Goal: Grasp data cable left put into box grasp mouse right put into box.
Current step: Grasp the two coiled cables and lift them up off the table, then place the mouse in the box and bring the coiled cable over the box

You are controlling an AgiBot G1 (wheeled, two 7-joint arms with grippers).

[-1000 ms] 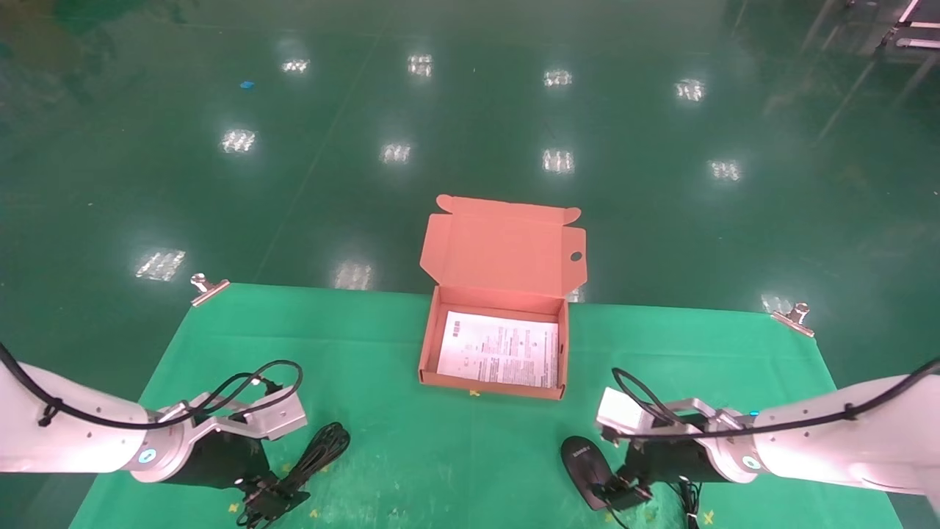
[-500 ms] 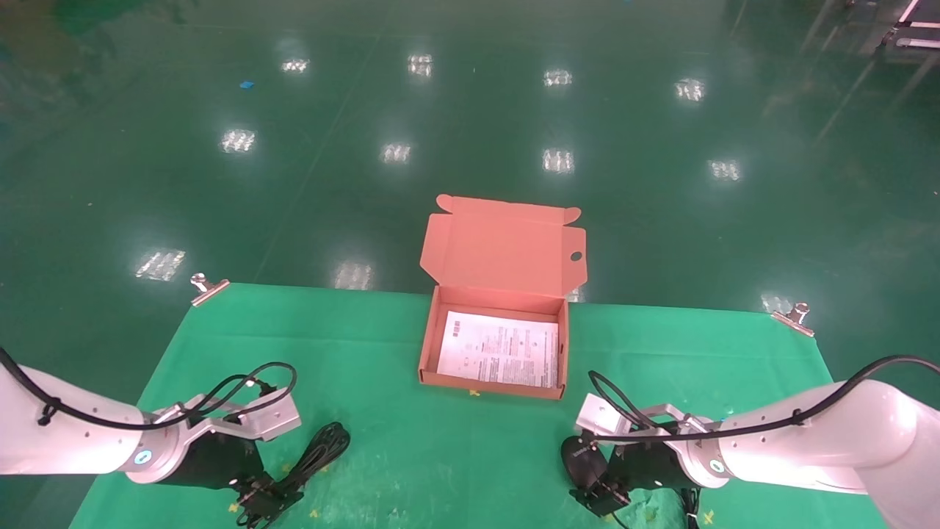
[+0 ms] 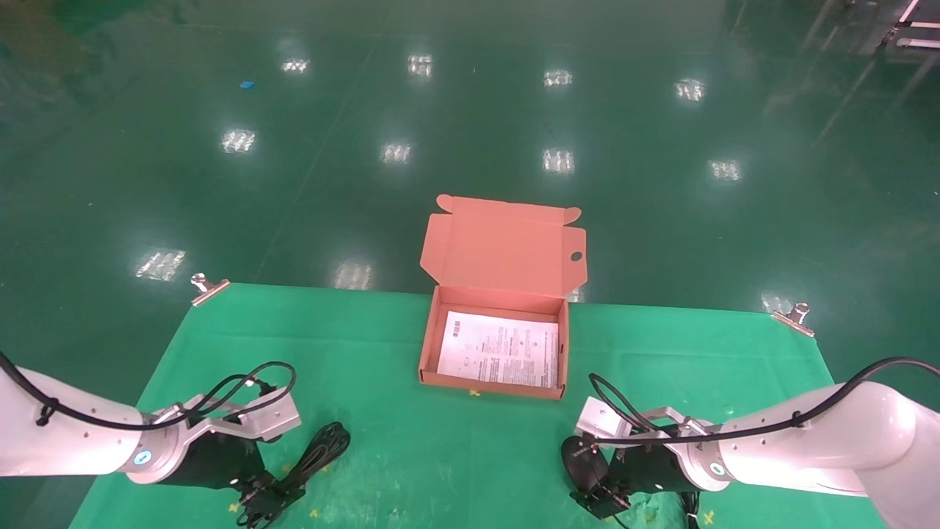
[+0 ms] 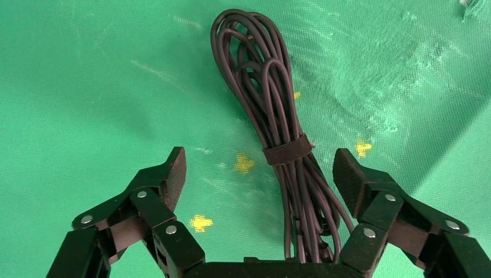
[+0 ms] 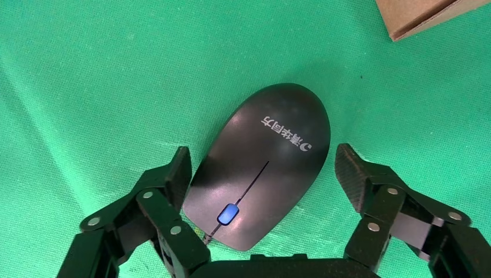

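Our right pincer [image 5: 263, 174] has slid in to straddle the mouse [image 5: 263, 165] near the box [image 3: 428, 345], our left pincer [image 4: 260, 171] astride the cable [image 4: 272, 110]; both gape unclosed, so grasps come next.

1. One data cable [image 4: 272, 104], a single coiled bundle bound by one strap [image 4: 288, 149]
2. One mouse [image 5: 260, 162], with one blue scroll wheel [image 5: 228, 214]
3. One box [image 3: 493, 382], its lid bearing one round hole [image 3: 576, 256]; one printed sheet [image 3: 499, 348] inside
4. Two grippers: left gripper [image 4: 260, 174], right gripper [image 5: 263, 174], two fingers each
5. Two metal clips [image 3: 208, 287] at the far corners of one green mat [image 3: 367, 345]
6. Four small yellow cross marks [image 4: 243, 163] beside the cable in the left wrist view
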